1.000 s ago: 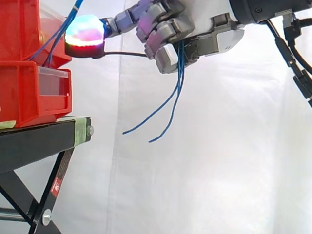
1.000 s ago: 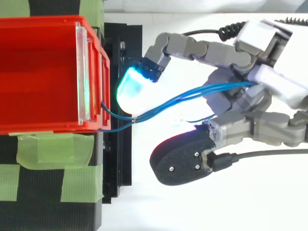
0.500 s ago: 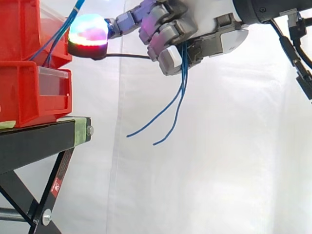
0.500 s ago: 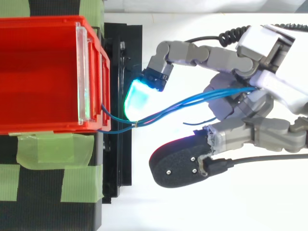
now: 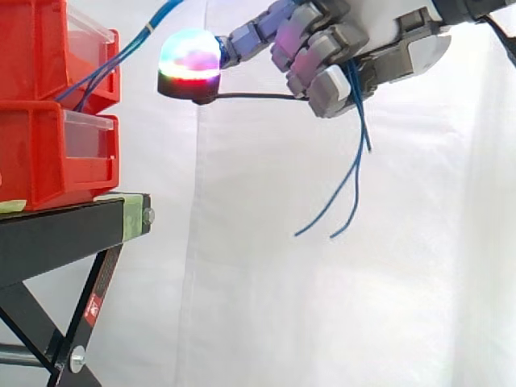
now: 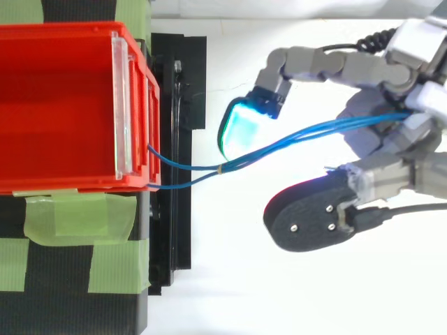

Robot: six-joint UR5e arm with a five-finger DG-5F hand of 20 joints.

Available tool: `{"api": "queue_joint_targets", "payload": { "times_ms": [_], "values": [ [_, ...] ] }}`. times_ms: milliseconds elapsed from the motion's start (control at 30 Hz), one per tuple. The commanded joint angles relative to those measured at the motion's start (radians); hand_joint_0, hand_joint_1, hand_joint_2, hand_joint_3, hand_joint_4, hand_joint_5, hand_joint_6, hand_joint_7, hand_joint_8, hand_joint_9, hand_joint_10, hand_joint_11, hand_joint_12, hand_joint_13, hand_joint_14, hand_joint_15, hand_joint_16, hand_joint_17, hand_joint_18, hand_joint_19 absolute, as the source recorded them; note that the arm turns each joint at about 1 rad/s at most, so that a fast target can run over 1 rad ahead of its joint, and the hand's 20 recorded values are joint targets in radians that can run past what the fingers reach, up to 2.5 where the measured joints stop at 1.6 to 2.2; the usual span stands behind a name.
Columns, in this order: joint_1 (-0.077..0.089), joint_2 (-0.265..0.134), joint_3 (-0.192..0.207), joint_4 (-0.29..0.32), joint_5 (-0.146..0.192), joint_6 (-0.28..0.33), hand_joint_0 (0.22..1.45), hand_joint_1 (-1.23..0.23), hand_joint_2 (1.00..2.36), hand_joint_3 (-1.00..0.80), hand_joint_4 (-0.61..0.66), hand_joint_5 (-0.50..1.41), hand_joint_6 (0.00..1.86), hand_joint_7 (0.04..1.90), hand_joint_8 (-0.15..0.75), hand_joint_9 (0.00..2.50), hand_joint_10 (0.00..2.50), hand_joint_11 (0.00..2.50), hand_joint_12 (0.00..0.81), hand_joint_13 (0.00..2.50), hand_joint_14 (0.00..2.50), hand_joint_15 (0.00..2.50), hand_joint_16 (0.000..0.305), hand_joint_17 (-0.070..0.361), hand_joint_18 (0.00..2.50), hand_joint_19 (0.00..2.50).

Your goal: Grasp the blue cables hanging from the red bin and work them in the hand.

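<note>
At the left, two red bins sit stacked on a black counter, and strips of green tape lie on the counter top beside the upper bin. A clear plastic plate stands across that bin's front. The blue cables leave the front of the upper bin as two strands, meet at a small pale band, and run rightward through open air before the white curtain. Seen from the side, they climb from the bin toward the hand.

One finger reaches out toward the bins, and from above its glowing cyan pad lies just beside the strands, on their far side. A second pad, showing its black back, sits on the strands' near side and apart from them, so the cables pass between the two.

At the right, the hand hangs high and well clear of the bins. Its other fingers are curled tight against the palm with the cables clamped inside. The loose ends droop below the hand and curve back leftward, touching nothing.
</note>
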Motion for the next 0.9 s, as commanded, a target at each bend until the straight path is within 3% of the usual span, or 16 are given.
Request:
{"api": "queue_joint_targets", "payload": {
  "times_ms": [0, 600, 700, 767, 867],
  "values": [
    [-0.007, 0.004, 0.003, -0.021, -0.002, 0.002, 0.76, -0.64, 1.00, -1.00, 0.13, 0.24, 0.10, 1.31, 0.519, 1.74, 2.50, 2.50, 0.771, 2.09, 2.50, 2.01, 0.244, 0.183, 2.50, 0.76],
    [-0.015, 0.003, 0.023, -0.026, 0.002, -0.001, 0.80, -0.68, 1.00, -1.00, 0.13, 0.28, 0.03, 1.36, 0.519, 1.74, 2.50, 2.50, 0.771, 2.09, 2.50, 2.01, 0.244, 0.183, 2.50, 0.76],
    [-0.016, -0.007, 0.023, -0.006, 0.002, -0.041, 0.79, -0.67, 1.00, -1.00, 0.13, 0.28, 0.01, 1.36, 0.519, 1.74, 2.50, 2.50, 0.771, 2.09, 2.50, 2.01, 0.244, 0.183, 2.50, 0.76],
    [-0.016, -0.020, 0.023, 0.041, 0.003, -0.087, 0.79, -0.67, 1.00, -1.00, 0.14, 0.28, 0.00, 1.36, 0.519, 1.74, 2.50, 2.50, 0.771, 2.09, 2.50, 2.01, 0.244, 0.183, 2.50, 0.76],
    [-0.016, -0.039, 0.023, 0.077, 0.003, -0.104, 0.79, -0.67, 1.00, -1.00, 0.14, 0.28, 0.00, 1.36, 0.519, 1.74, 2.50, 2.50, 0.771, 2.09, 2.50, 2.01, 0.244, 0.183, 2.50, 0.76]
  ]
}}
